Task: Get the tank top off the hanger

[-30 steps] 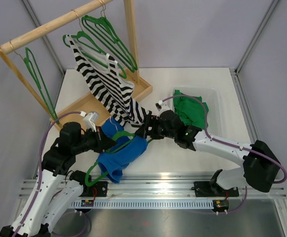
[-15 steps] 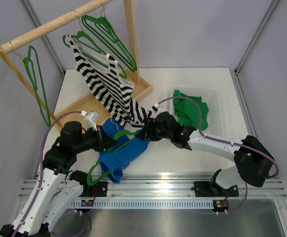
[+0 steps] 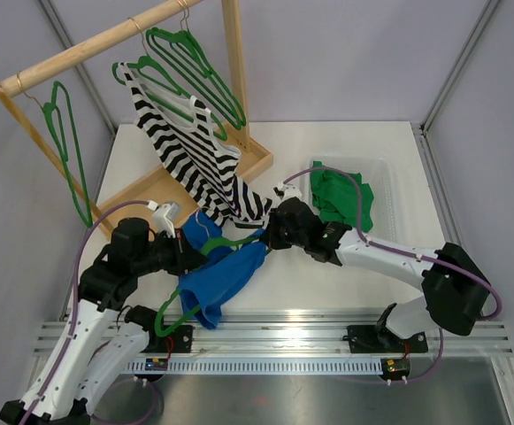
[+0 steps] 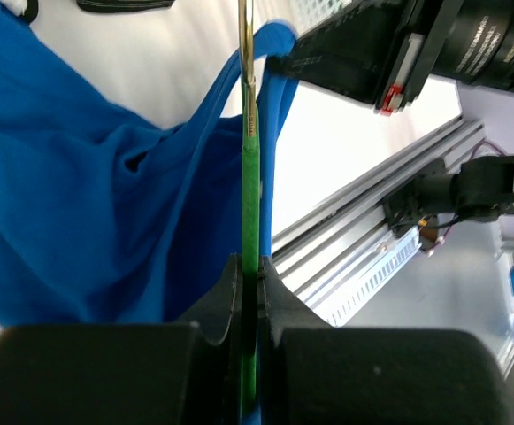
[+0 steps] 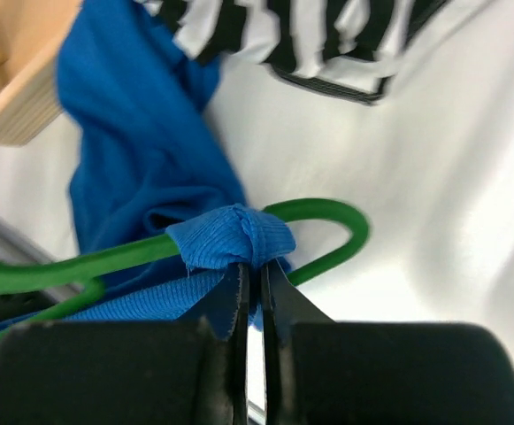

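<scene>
The blue fabric tank top (image 3: 224,276) hangs bunched on the curved green plastic hanger (image 3: 210,249) just above the white table (image 3: 363,283), toward 7 o'clock from its middle, with 1 strap wadded around the hanger's rounded end. At 9 o'clock of the tank top, the left gripper (image 4: 249,266) has its 2 jaws clamped on the hanger's thin green bar, while at 2 o'clock the right gripper (image 5: 251,276) has its jaws squeezed onto blue fabric just under that wadded strap. A black-and-white striped garment (image 3: 190,150) drapes from the wooden rack (image 3: 106,40) at 12 o'clock, and a clear plastic bin (image 3: 389,177) holding green cloth (image 3: 341,197) sits at 2 o'clock.
</scene>
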